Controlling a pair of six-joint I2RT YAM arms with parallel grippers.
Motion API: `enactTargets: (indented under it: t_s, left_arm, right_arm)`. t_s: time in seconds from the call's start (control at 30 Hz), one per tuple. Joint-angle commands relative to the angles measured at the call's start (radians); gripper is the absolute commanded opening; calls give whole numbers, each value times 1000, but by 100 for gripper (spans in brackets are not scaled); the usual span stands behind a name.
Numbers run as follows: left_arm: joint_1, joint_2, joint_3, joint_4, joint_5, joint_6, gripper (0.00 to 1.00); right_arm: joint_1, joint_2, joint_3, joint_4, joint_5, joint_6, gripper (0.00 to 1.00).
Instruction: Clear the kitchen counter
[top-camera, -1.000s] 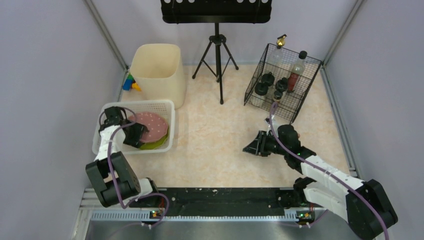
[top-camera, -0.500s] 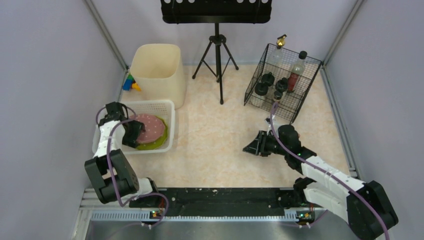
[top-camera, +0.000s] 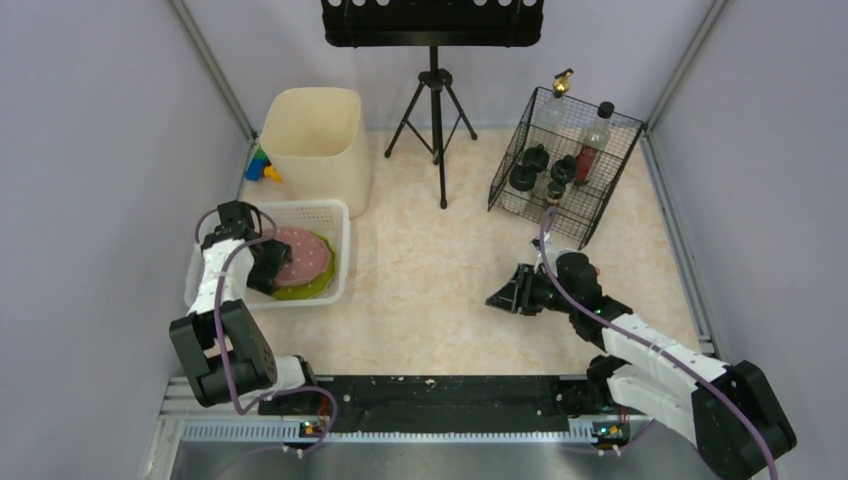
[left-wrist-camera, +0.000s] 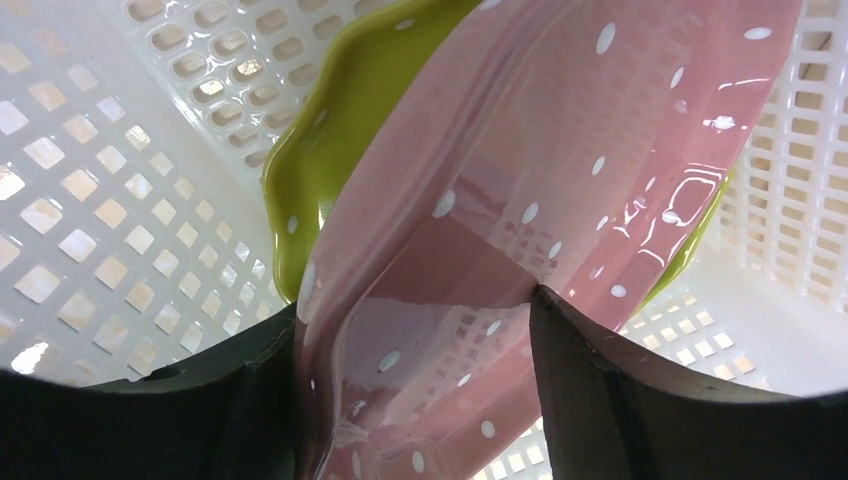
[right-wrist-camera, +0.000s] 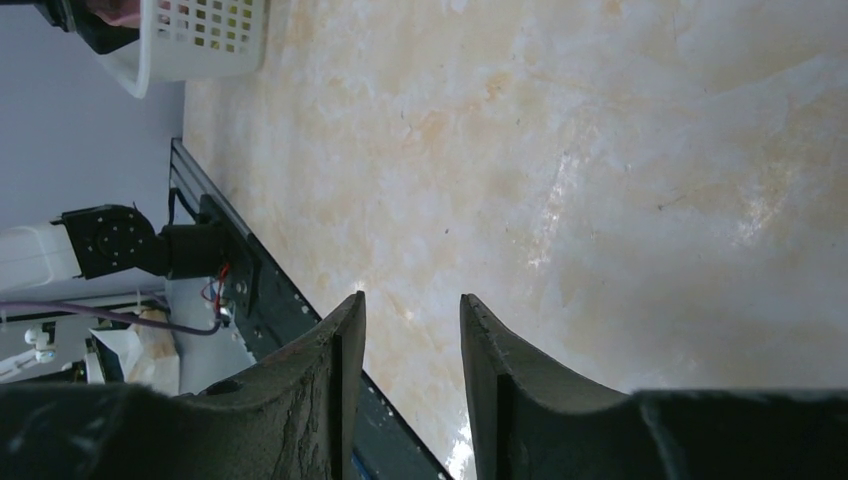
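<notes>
Reaching into the white slotted basket (top-camera: 290, 206) at the left edge of the scene, the left gripper (left-wrist-camera: 412, 300) stands astride the near-left rim of a pink plate (top-camera: 305, 252). Its jaws are well apart, and the plate's glossy face, dotted with white specks, fills the gap between them in the left wrist view. The pink plate lies tilted on a green plate (left-wrist-camera: 340, 120), both inside the basket.

The kitchen counter (top-camera: 430, 280), pale beige-pink and mottled like marble, spreads across the whole middle of the scene between the two arms. The right gripper (right-wrist-camera: 412, 305) hangs over its right-hand part, pointing left. Its jaws are only narrowly parted and nothing is between them; bare counter shows through the slit.

Far right on the counter sits a black wire rack (top-camera: 590, 228). It holds a bottle with a red label (top-camera: 592, 150), whose writing is too small to read, a clear bottle with a gold top (top-camera: 556, 98) and some black round items (top-camera: 535, 165). A cream bin (top-camera: 315, 140) stands at the far left, with small coloured blocks (top-camera: 262, 168) just beside it. A black tripod stand (top-camera: 435, 110) rises at the far centre.
</notes>
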Motion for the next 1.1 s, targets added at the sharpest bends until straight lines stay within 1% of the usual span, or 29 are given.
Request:
enactTargets:
  t_s: [0.0,0.1,0.13,0.17,0.2,0.27,0.5,0.67,0.83,0.93,1.07]
  left_arm:
    - [-31,69,-55,-227,-191,72,69]
    - [-32,16,-62,-215,-149,96,69]
    - [-32,-4,-63,-207,-130,108,87]
    - [-32,-23,-63,-200,-112,123,98]
    - [-32,-40,-62,-198,-100,133,99]
    - [-32,-78,-66,-181,-67,157,99]
    - [-32,-125,-35,-223,-78,152,99]
    - [-32,-132,16,-307,-192,141,99]
    - [-32,-112,66,-366,-261,144,98]
    - [-31,-126,88,-378,-249,149,98]
    - [-32,-213,109,-346,-142,208,97]
  right_arm:
    - [5,-4,-16,66,0,11,40]
    - [5,-2,-16,75,-3,15,41]
    - [4,-3,-15,75,-5,15,42]
    - [5,-4,-12,73,-6,13,42]
    - [6,-7,-12,69,-7,12,42]
    - [4,-14,-7,58,-6,6,43]
    - [5,-35,-13,40,-3,3,44]
    - [5,-51,-17,28,0,-2,44]
    - [5,-56,-12,17,1,-1,44]
    - [5,-68,-8,-7,8,-8,44]
    - [5,-94,13,-62,29,-24,44]
